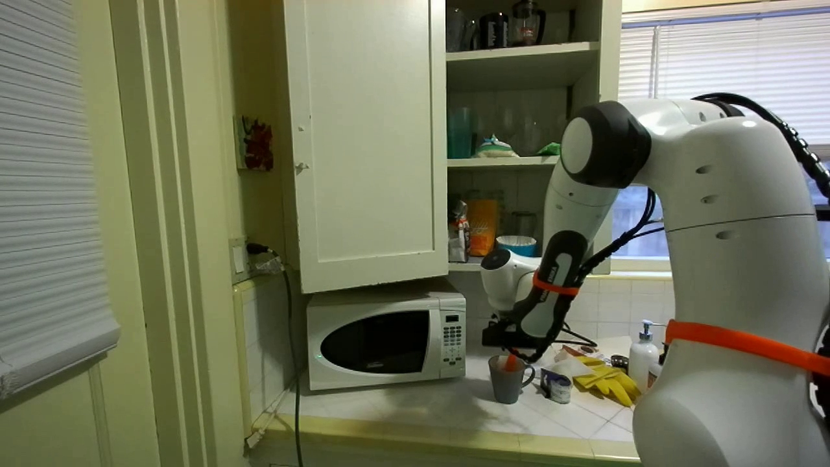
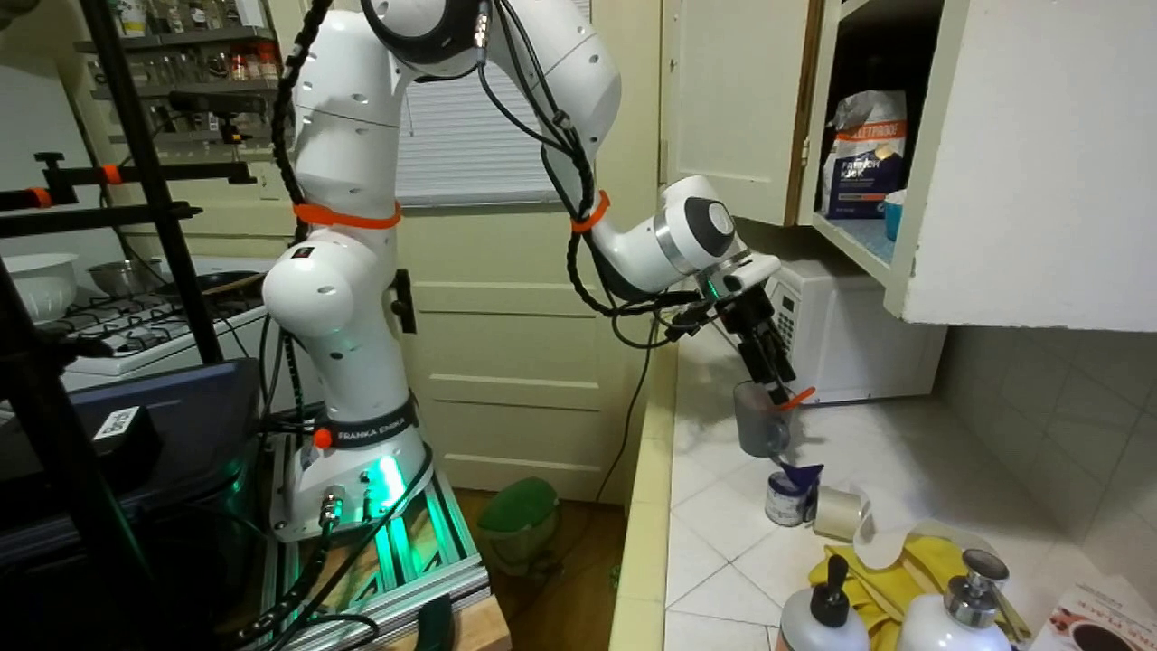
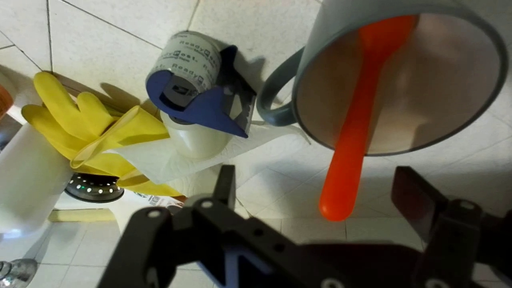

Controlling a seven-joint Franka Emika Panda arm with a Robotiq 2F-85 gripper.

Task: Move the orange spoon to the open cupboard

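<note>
Jaws apart, spoon [image 3: 358, 116] slants handle-up in mug [image 3: 440, 84].

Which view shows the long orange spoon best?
The wrist view: close up, the long orange spoon shows from handle tip into the round gray mug. Both exterior views show just a small part.

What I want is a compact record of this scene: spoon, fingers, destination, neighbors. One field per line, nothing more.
target: orange spoon
spoon position: wide end inside the gray mug, handle leaning out past its rim
grasp: fingers apart, spoon handle seen between them in the wrist view, not gripped
destination: cupboard, door open
task status: spoon not yet in the cupboard
neighbors: tape dispenser, yellow gloves, microwave
</note>
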